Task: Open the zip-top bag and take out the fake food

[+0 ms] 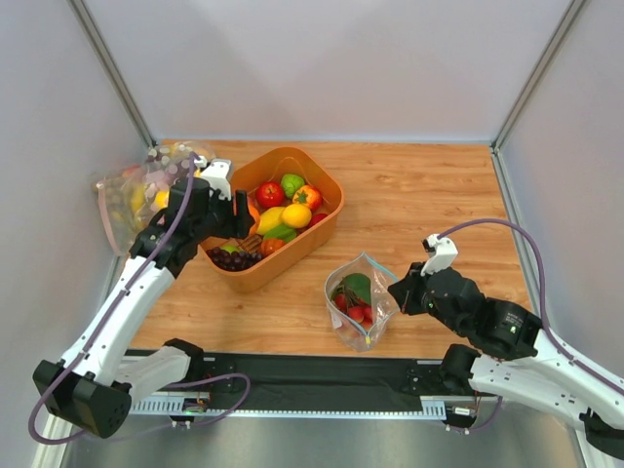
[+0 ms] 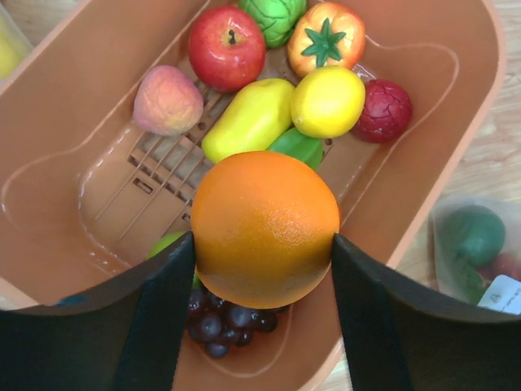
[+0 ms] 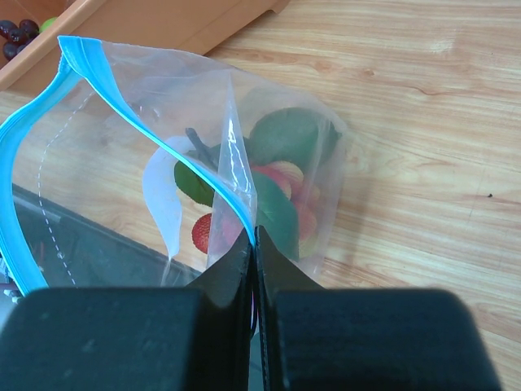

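Observation:
My left gripper (image 1: 244, 216) has the round orange (image 2: 264, 228) between its fingers and holds it above the near end of the orange basket (image 1: 292, 154), over the purple grapes (image 2: 216, 322). The zip-top bag (image 1: 359, 302) stands open on the wood table in front of the basket, its light-blue zip strip (image 3: 32, 130) spread wide. My right gripper (image 3: 255, 236) is shut on the bag's top edge at its right side. Inside the bag lie a dark green avocado-like fruit (image 3: 289, 134) and red strawberry-like pieces (image 3: 203, 232) with a green leaf.
The basket (image 2: 65, 98) holds an apple, tomato, lemon, mango, peach and other fake produce. A clear bag with a pink strip (image 1: 136, 190) sits at the far left against the wall. Grey walls enclose the table; a black rail (image 1: 312, 375) runs along the near edge.

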You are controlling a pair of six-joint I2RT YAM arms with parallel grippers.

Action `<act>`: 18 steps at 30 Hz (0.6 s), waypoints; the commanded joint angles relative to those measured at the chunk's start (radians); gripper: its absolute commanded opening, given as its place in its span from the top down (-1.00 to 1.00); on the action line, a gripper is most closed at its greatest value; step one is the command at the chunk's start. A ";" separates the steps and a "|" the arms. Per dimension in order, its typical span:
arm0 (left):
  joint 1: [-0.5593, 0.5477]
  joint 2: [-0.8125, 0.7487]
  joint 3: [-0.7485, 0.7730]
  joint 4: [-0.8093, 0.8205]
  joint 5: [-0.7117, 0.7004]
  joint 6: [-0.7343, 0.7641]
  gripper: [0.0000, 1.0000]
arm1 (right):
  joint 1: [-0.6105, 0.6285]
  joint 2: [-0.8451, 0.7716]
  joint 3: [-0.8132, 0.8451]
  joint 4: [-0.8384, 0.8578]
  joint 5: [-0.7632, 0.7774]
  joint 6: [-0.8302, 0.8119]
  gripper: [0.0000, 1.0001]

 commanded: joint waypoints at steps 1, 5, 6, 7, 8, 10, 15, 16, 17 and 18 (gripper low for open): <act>0.010 -0.016 -0.014 0.048 -0.002 0.022 -0.48 | 0.004 -0.003 -0.004 0.017 0.012 0.017 0.99; 0.013 -0.042 -0.049 0.068 -0.014 0.022 -0.92 | 0.004 0.021 0.003 0.023 0.003 0.010 0.99; 0.011 -0.044 -0.060 0.072 -0.019 0.025 -0.99 | 0.004 0.024 0.004 0.027 0.001 0.010 0.99; 0.011 -0.047 -0.063 0.072 -0.019 0.025 -0.99 | 0.004 0.030 0.004 0.030 -0.003 0.009 0.99; 0.011 -0.047 -0.066 0.075 -0.020 0.024 -0.99 | 0.003 0.030 0.003 0.031 -0.004 0.009 0.99; 0.011 -0.042 -0.069 0.075 -0.014 0.022 -0.99 | 0.004 0.033 0.001 0.039 -0.004 0.007 0.99; 0.011 -0.045 -0.086 0.097 0.022 0.014 -0.94 | 0.004 0.035 -0.007 0.050 -0.008 0.013 0.99; 0.013 -0.048 -0.089 0.100 0.039 0.016 -0.93 | 0.004 0.033 -0.008 0.051 -0.011 0.013 0.99; 0.011 -0.051 -0.091 0.103 0.055 0.017 -0.89 | 0.004 0.033 -0.010 0.053 -0.013 0.015 0.99; 0.010 -0.053 -0.097 0.109 0.075 0.017 -0.89 | 0.004 0.032 -0.010 0.057 -0.014 0.016 0.99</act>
